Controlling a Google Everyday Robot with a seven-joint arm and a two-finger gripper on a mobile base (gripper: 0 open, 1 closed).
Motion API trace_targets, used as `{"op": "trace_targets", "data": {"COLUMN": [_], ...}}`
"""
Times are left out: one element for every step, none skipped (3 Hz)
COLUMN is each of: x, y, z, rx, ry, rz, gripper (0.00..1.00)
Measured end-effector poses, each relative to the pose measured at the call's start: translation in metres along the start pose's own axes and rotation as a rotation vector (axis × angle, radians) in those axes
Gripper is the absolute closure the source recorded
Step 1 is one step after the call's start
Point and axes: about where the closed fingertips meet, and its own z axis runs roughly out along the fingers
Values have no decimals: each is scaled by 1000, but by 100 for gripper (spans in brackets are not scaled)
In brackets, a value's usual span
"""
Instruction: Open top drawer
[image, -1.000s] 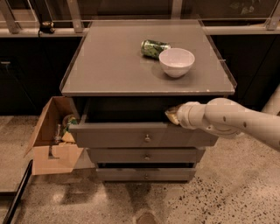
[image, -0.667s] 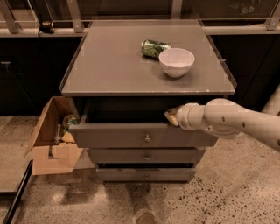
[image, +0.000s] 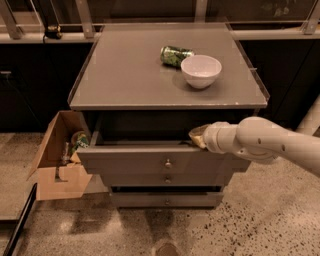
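The top drawer (image: 145, 161) is the widest grey front with a small round metal knob (image: 168, 163). It stands pulled out from the grey cabinet, with a dark gap behind its upper edge. My gripper (image: 196, 137) reaches in from the right on a white arm (image: 265, 141). It sits at the drawer's top edge, right of the middle, over the opening. Two narrower grey drawer fronts (image: 167, 199) lie below the top one.
A white bowl (image: 201, 71) and a green can (image: 175, 55) lying on its side rest on the cabinet top (image: 125, 75). An open cardboard box (image: 57, 157) with items in it stands on the speckled floor to the cabinet's left.
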Motion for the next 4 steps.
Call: {"op": "trace_targets", "data": {"x": [9, 9, 19, 18], "y": [18, 18, 33, 33], "z": [-14, -14, -15, -16], "rx": [-20, -20, -44, -45], "ry": [-19, -19, 13, 14], "rz": [7, 7, 3, 3], "gripper": [100, 100, 100, 100]}}
